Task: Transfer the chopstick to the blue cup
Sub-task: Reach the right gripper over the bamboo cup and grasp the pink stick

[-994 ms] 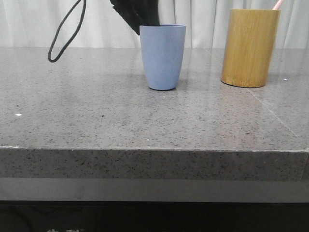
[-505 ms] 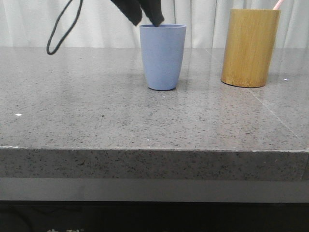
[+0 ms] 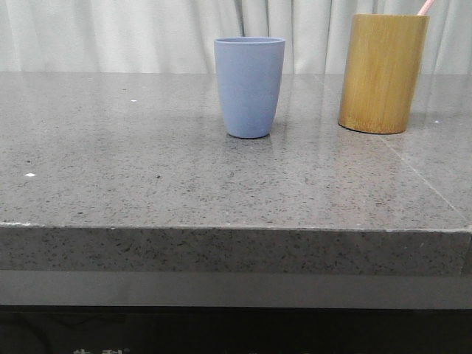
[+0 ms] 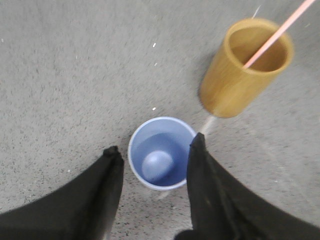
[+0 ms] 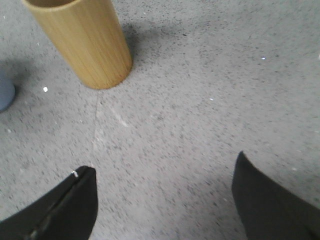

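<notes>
The blue cup (image 3: 249,86) stands upright mid-table and looks empty in the left wrist view (image 4: 160,152). A pale pink chopstick (image 4: 275,35) leans in the bamboo holder (image 4: 245,67); only its pink tip (image 3: 424,7) shows in the front view above the holder (image 3: 382,72). My left gripper (image 4: 156,150) is open and empty, high above the blue cup, which shows between its fingers. My right gripper (image 5: 162,172) is open and empty above bare table beside the holder (image 5: 82,42). Neither gripper shows in the front view.
The grey speckled stone table (image 3: 147,169) has its front edge near the camera. A white curtain (image 3: 110,33) hangs behind. An edge of the blue cup (image 5: 5,95) shows in the right wrist view.
The left arm, its fingers and its cable, which hung over the blue cup's far side, have risen out of the front view. The cup and holder have not moved.
</notes>
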